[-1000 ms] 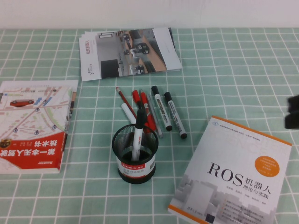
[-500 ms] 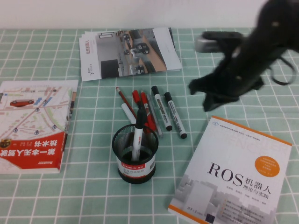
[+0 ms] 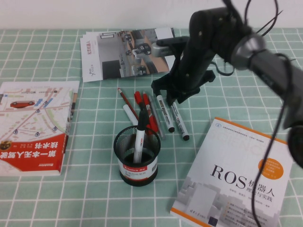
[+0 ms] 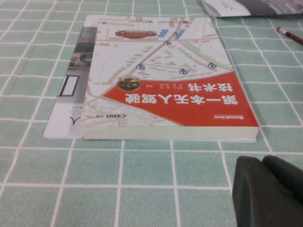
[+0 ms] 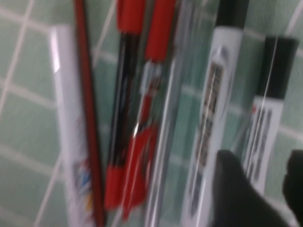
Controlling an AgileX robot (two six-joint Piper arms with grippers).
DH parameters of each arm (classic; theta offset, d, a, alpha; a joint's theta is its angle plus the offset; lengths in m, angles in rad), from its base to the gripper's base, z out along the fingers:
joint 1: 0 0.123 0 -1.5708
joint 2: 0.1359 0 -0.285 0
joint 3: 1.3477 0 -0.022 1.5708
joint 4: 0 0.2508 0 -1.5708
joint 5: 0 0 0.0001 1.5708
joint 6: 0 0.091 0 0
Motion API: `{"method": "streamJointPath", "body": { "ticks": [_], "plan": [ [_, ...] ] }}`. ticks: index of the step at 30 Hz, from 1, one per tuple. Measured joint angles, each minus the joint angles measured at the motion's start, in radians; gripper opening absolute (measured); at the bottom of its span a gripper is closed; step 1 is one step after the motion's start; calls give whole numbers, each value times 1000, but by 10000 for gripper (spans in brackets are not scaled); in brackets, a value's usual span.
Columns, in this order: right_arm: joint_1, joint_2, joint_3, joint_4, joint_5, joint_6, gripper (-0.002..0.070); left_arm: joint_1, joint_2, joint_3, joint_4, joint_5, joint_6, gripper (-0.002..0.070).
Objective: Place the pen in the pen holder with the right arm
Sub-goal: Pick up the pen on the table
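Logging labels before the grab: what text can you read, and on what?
"ROS 机器人": white book, right.
"第一本无人驾驶技术书", "CSDN", "Broadview": red book, beside left claw.
Markers' print under right claw, cup label, brochure: unreadable.

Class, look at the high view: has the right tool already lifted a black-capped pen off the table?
No. Both black-capped pens lie flat on the table beneath the right tool.

Pens [image 3: 163,113] just behind pen holder [image 3: 137,158], btwn left book [image 3: 35,125] & right book [image 3: 239,177].
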Motion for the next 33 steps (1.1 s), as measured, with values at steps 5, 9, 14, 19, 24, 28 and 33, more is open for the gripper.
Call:
{"method": "streamJointPath", "body": {
  "ticks": [5,9,14,19,24,28,33],
  "plan": [
    [0,95,-92,-46,2,35,289,0,0,0,0,0,0,-4],
    [0,136,-105,-68,2,39,302,0,0,0,0,0,0,-4],
    [0,146,-108,-80,3,41,286,0,0,0,0,0,0,-4],
    [0,154,-115,-88,7,41,242,0,0,0,0,0,0,-4],
    [0,154,-115,-99,8,41,161,0,0,0,0,0,0,-4],
    [0,154,-115,-102,8,41,113,0,0,0,0,0,0,-4],
    [2,147,-115,-103,8,37,113,0,0,0,0,0,0,-4]
  ]
}}
